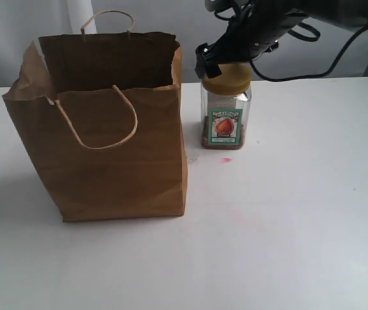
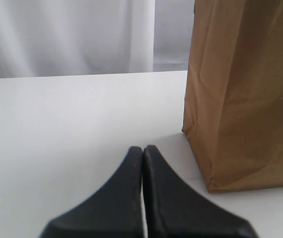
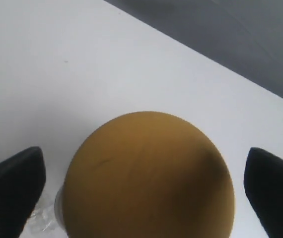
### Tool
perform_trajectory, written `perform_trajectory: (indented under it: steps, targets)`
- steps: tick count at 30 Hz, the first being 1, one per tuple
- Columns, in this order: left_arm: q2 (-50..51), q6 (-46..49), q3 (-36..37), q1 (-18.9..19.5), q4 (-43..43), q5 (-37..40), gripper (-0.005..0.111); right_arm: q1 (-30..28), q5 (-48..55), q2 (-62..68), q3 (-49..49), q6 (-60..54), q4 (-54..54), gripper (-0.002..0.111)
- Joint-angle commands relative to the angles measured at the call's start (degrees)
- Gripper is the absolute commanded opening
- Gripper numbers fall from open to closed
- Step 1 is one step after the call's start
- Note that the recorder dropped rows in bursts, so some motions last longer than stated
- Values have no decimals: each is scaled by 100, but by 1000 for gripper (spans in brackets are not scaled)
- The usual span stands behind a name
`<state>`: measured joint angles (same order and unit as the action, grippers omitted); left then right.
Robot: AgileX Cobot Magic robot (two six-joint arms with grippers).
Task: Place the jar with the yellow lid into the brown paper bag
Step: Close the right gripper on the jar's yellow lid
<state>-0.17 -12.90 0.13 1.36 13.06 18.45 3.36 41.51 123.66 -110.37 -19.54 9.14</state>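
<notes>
The yellow-lidded jar (image 1: 226, 113) stands upright on the white table, just right of the brown paper bag (image 1: 106, 129) and much shorter than it. My right gripper (image 1: 224, 64) hovers right over the mustard lid (image 3: 149, 178), open. Its black fingers (image 3: 12, 188) stand wide on either side of the lid, apart from it. The bag stands upright with its mouth open and its back cord handle up, the front one hanging down. My left gripper (image 2: 142, 148) is shut and empty, low over the table beside the bag's creased side (image 2: 246, 99). It does not show in the exterior view.
A small pink mark (image 1: 226, 159) lies on the table in front of the jar. A black cable (image 1: 339, 58) loops from the right arm over the back of the table. A white curtain (image 2: 67, 34) hangs behind.
</notes>
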Motion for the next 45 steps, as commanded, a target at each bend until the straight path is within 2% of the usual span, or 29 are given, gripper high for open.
perform_trajectory:
  steps: [1, 26, 30, 34, 45]
  targets:
    - [17, -22, -13, -15, -22, -45, 1, 3, -33, 133, -39, -59, -127, 105]
    - [17, -22, -13, -15, -22, -45, 1, 3, -30, 360, -39, 201, -187, 105]
    - [17, -22, -13, -15, -22, -45, 1, 3, 27, 360, -39, 249, -187, 100]
    - [17, -22, -13, -15, -22, -45, 1, 3, 148, 360, -39, 355, -187, 85]
    - [17, -22, -13, -15, -22, -45, 1, 3, 266, 297, -39, 355, -187, 9]
